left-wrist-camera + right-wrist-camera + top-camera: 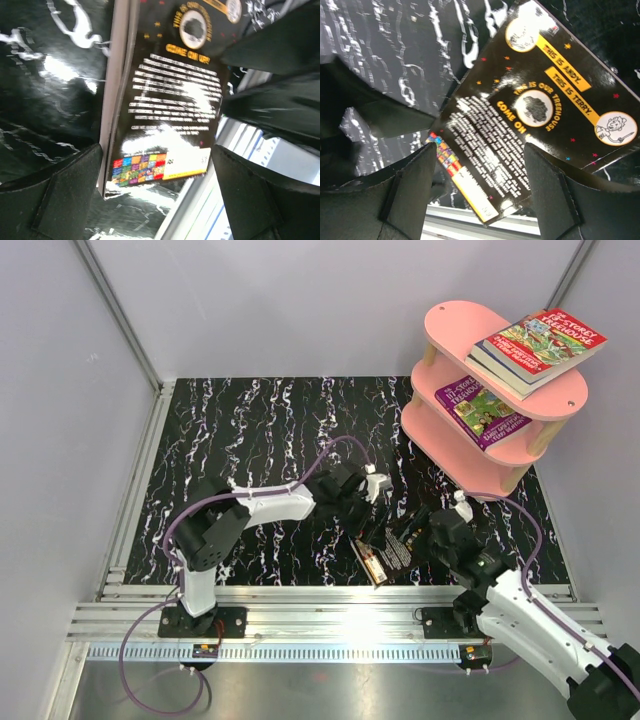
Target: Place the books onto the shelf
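So the left claw (157,165) and right claw (480,150) are both hanging wide open over the flat-lying black book (385,555), probably lining up a grab.

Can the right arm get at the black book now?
Probably yes: the black book sits right before the right gripper, between its open jaws, with nothing covering it. The left gripper, also open, crowds the same book.
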Controlling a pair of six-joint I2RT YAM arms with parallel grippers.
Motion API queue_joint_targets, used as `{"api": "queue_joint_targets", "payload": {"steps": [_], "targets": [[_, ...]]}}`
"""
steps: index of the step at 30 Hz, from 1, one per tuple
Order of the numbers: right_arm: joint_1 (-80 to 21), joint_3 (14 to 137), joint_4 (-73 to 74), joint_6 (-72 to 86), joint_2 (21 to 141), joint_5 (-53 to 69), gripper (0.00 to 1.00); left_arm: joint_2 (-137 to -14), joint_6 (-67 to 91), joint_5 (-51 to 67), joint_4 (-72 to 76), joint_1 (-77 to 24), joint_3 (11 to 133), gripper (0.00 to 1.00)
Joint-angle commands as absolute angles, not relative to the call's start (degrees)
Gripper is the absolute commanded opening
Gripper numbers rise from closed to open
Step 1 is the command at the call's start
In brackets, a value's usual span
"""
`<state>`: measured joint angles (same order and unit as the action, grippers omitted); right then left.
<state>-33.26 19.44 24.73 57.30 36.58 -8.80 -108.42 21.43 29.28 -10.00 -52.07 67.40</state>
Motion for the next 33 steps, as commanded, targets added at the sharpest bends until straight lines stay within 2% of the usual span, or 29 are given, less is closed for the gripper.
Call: {"api": "queue_joint_targets", "payload": {"steps": [1,8,12,18,22,33], "targets": [[-33.22,18.02,21.54,58.36,38.05,-8.53,0.77,-106.0,20.13,27.51,-15.46,-52.47,72.67,0.93],[-33.22,15.82,18.19,59.24,40.78,-8.7,0.77,-103.97,19.25,31.11,-20.39,-53.43,75.32,0.93],[-33.22,16.34,20.03,59.68,39.91,-10.02,0.76,-107.04,18.37,29.8,-21.35,-54.93,75.67,0.93],[-33.22,18.63,31.54,61.78,32.27,-12.31,0.75,-111.78,16.35,22.07,-23.11,-54.84,78.47,0.93],[-33.14,18.02,36.73,63.89,27.87,-10.99,0.7,-114.34,15.21,18.99,-24.08,-54.32,81.73,0.93],[-33.14,22.59,49.91,64.78,23.38,-9.49,0.64,-115.49,13.89,19.86,-24.61,-50.89,83.85,0.93]]}}
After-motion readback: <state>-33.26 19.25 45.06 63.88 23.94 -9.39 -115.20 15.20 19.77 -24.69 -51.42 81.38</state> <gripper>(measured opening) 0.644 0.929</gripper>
